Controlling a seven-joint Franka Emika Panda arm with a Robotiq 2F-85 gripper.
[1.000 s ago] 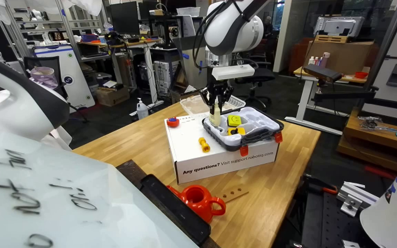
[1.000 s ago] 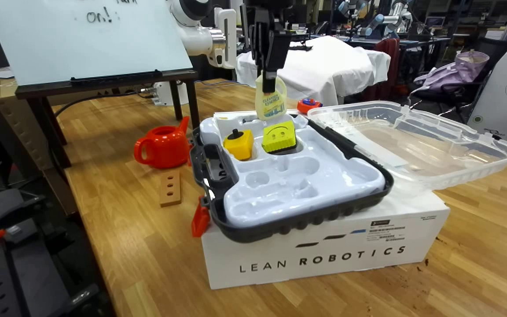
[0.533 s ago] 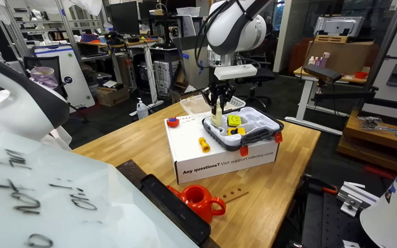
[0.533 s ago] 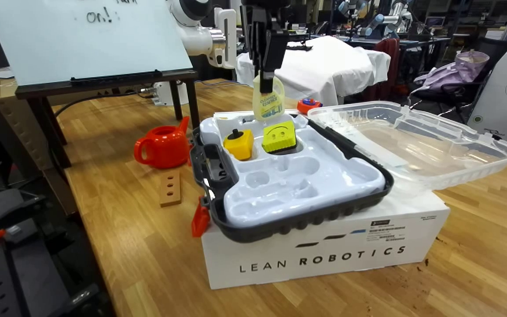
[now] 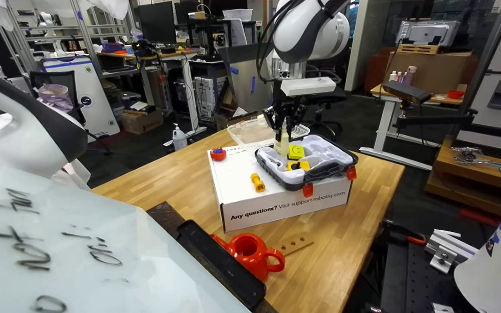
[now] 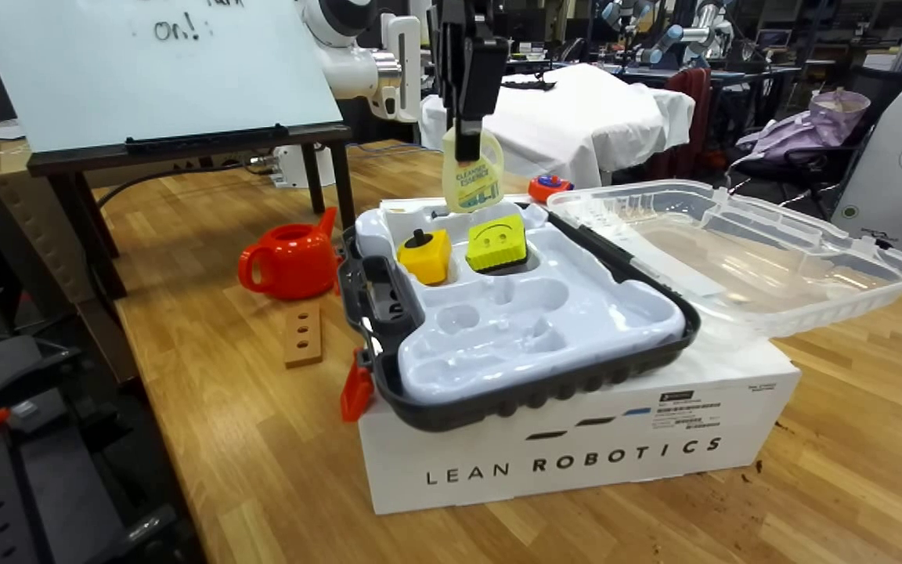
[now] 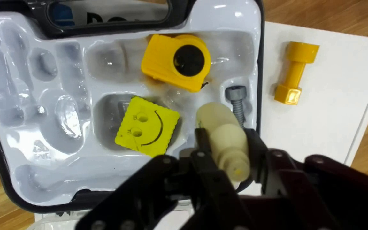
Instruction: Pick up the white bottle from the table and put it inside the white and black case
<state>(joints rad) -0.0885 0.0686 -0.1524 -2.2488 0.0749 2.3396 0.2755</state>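
Robotics lab: robot arms (image 5: pixel 292 32), a whiteboard (image 6: pixel 161 86), a monitor (image 5: pixel 158 24)

The wrist view crops the gripper (image 7: pixel 228 140) below and the case (image 7: pixel 107 169) at top and left, one end of the bolt (image 7: pixel 237 102) is covered, and in an exterior view a finger (image 6: pixel 468 141) hides part of the bottle (image 6: pixel 476 186)

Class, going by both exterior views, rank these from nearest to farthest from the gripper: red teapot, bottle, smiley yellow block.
1. Bottle: held in the gripper.
2. Smiley yellow block: lower, in the open case.
3. Red teapot: on the wooden table, outside the case.
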